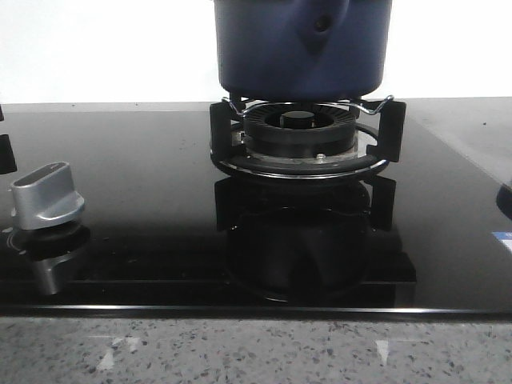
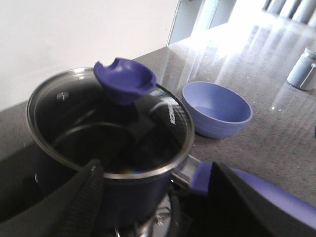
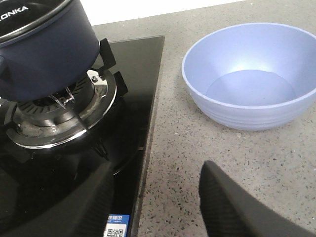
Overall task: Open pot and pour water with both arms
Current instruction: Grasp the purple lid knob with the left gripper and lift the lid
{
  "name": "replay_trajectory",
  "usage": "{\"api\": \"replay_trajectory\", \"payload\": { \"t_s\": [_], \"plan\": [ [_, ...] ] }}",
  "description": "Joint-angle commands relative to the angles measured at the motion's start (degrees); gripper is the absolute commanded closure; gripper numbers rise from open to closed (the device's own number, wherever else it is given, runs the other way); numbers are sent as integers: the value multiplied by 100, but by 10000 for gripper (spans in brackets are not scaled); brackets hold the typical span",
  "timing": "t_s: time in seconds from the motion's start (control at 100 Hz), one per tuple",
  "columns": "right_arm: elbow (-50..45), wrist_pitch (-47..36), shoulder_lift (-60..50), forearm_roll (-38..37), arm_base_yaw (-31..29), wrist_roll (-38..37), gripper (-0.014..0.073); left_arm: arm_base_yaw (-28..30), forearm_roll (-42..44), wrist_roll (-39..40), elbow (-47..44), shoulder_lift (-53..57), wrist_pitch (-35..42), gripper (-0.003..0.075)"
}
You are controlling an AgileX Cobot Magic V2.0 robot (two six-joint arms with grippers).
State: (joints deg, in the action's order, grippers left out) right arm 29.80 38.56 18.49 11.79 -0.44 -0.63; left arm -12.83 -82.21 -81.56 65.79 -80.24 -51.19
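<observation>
Grey speckled counter (image 3: 197, 143) carries a black glass hob (image 1: 144, 192). On its burner (image 1: 300, 136) sits the pot (image 1: 302, 48), dark blue metal, likely heavy and rigid, glass lid (image 2: 108, 123) still on, fragile and slick. Best holds: the blue lid knob (image 2: 126, 79) and the long handle (image 2: 276, 195), which in the left wrist view runs out from the pot's side toward the picture's right edge. Pale blue bowl (image 3: 249, 76) sits near the hob. Left gripper (image 2: 155, 197) fingers spread wide, empty, near the handle; right gripper (image 3: 155, 202) fingers also apart, empty.
</observation>
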Motion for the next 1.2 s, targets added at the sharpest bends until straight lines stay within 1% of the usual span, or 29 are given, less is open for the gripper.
{"api": "replay_trajectory", "payload": {
  "t_s": [0.0,0.11,0.23,0.37,0.52,0.61,0.92,1.19],
  "plan": [
    [196,-326,100,-20,7,63,238,-220,-426,-133,612,-260,175,299],
    [196,-323,100,-20,7,63,238,-355,-414,-133,1036,-720,281,292],
    [196,-323,100,-20,7,63,238,-487,-414,-133,1445,-1157,281,244],
    [196,-323,100,-20,7,63,238,-659,-403,-133,1825,-1563,281,213],
    [196,-323,100,-20,7,63,238,-828,-328,-133,2084,-1838,335,211],
    [196,-323,100,-20,7,63,238,-906,-298,-160,2164,-1920,450,211],
    [196,-323,100,-20,7,63,238,-1096,-298,-764,2191,-2030,807,211],
    [196,-296,100,-20,7,63,238,-1223,-437,-1228,2191,-2185,858,218]
  ]
}}
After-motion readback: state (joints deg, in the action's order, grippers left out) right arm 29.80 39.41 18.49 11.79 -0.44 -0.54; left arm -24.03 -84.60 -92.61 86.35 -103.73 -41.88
